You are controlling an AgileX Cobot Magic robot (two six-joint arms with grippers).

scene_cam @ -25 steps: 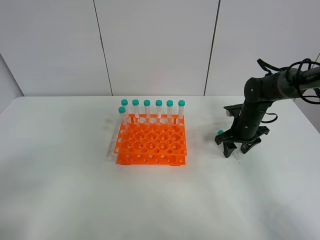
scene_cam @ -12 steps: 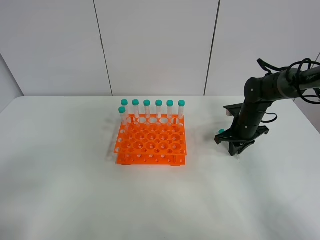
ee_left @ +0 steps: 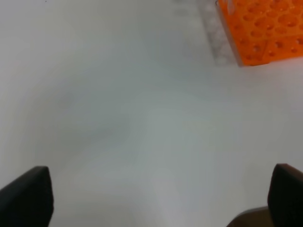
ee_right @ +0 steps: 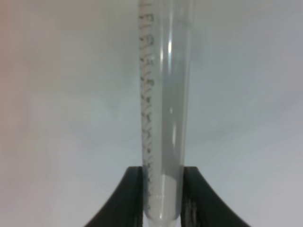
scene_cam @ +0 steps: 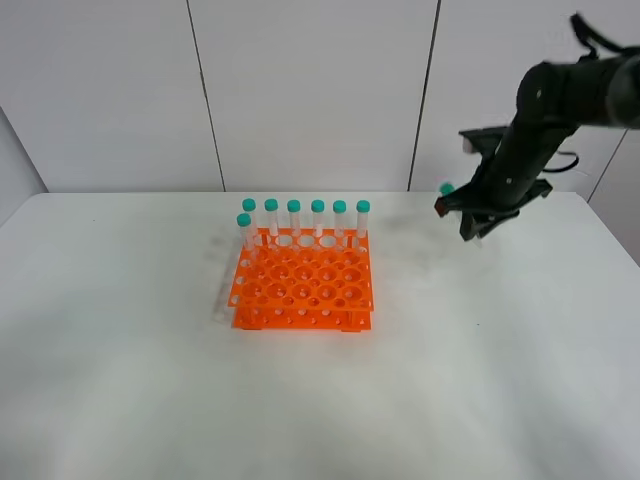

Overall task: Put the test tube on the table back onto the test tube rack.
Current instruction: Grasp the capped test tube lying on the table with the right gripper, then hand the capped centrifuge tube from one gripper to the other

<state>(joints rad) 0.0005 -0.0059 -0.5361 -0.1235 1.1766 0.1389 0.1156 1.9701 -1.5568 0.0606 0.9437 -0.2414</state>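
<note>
The test tube (scene_cam: pixel 448 192), clear with a teal cap, hangs tilted in the air at the right, above the table (scene_cam: pixel 150 380). My right gripper (scene_cam: pixel 473 224) is shut on it. The right wrist view shows the graduated tube (ee_right: pixel 163 109) clamped between the two black fingers (ee_right: pixel 131 198). The orange test tube rack (scene_cam: pixel 302 288) stands at mid-table, well to the left of the held tube. In the left wrist view my left gripper (ee_left: pixel 154 198) is open over bare table, with a corner of the rack (ee_left: pixel 265 28) ahead of it. The left arm is outside the exterior view.
Several teal-capped tubes (scene_cam: pixel 317 216) stand upright along the rack's back row and back left corner; the holes in front of them are unfilled. White wall panels (scene_cam: pixel 310 90) rise behind the table. Bare tabletop surrounds the rack.
My right gripper shut on the test tube lying on the table, then lifted it up and toward the back wall. The rack and its tubes have not moved.
</note>
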